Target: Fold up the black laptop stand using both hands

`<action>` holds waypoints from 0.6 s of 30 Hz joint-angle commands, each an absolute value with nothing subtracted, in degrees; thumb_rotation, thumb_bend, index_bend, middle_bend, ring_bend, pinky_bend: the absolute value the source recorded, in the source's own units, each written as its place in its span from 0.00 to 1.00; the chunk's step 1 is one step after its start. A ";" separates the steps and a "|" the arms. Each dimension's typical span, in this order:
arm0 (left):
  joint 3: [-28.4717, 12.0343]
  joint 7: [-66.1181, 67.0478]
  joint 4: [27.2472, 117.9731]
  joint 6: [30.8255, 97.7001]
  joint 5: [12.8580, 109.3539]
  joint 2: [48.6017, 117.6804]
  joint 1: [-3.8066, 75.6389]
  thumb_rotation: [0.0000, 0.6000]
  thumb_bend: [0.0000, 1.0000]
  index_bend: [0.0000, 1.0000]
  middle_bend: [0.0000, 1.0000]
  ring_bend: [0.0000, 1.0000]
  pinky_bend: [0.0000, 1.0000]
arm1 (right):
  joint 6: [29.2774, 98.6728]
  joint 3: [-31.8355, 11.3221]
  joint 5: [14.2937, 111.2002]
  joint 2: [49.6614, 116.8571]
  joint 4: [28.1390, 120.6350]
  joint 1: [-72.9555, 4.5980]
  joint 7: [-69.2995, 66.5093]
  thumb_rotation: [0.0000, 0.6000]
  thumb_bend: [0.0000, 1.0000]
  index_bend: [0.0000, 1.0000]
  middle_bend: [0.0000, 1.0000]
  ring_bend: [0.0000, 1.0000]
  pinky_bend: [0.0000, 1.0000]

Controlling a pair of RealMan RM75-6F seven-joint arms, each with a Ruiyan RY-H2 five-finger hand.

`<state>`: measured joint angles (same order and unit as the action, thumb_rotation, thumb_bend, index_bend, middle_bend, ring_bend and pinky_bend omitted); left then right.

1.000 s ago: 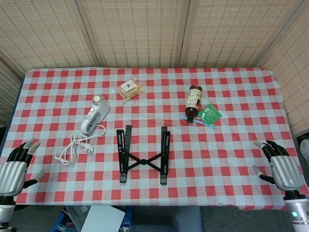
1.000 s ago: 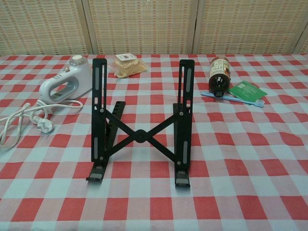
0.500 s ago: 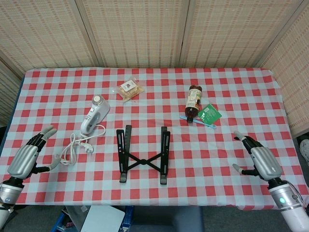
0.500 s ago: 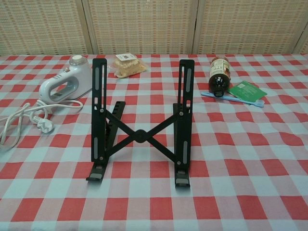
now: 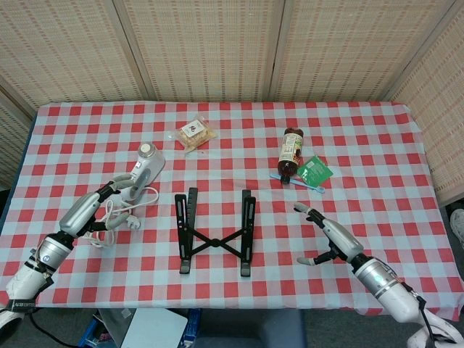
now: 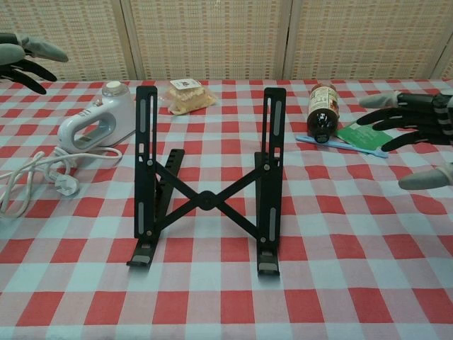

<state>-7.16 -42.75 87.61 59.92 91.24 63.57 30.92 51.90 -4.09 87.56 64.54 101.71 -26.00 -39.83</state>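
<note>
The black laptop stand [image 5: 216, 232] [image 6: 207, 185] stands unfolded in the middle of the checked table, its two slotted rails joined by a crossed brace. My left hand [image 5: 93, 209] [image 6: 24, 58] hovers to the stand's left above the white cord, fingers spread and holding nothing. My right hand [image 5: 328, 237] [image 6: 414, 126] hovers to the stand's right with fingers apart, also empty. Neither hand touches the stand.
A white handheld steamer [image 5: 142, 170] [image 6: 95, 120] with a coiled cord [image 5: 109, 221] lies left of the stand. A snack bag [image 5: 195, 133] lies at the back. A brown bottle [image 5: 291, 151] [image 6: 323, 110], a green packet [image 5: 315, 171] and a blue toothbrush [image 5: 297, 182] lie at the right.
Both hands have moved inward from the table's front corners toward the stand and now show in the chest view. The stand has not moved.
</note>
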 commanded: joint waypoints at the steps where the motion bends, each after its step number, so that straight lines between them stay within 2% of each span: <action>1: -6.96 -44.02 86.71 58.14 90.82 64.75 32.46 0.38 0.21 0.15 0.11 0.18 0.22 | 49.94 -4.07 87.01 67.35 100.26 -27.97 -41.43 1.00 0.00 0.00 0.02 0.00 0.06; 9: -6.91 -47.56 83.85 54.38 88.96 68.50 36.02 0.37 0.21 0.16 0.12 0.19 0.22 | 47.87 -5.84 83.73 73.26 97.42 -30.95 -44.36 1.00 0.00 0.00 0.00 0.00 0.00; 18: -7.20 -51.90 81.42 51.29 87.24 70.95 39.14 0.38 0.21 0.18 0.14 0.21 0.23 | 45.15 -7.98 81.76 78.90 94.24 -35.06 -45.20 1.00 0.00 0.00 0.00 0.00 0.00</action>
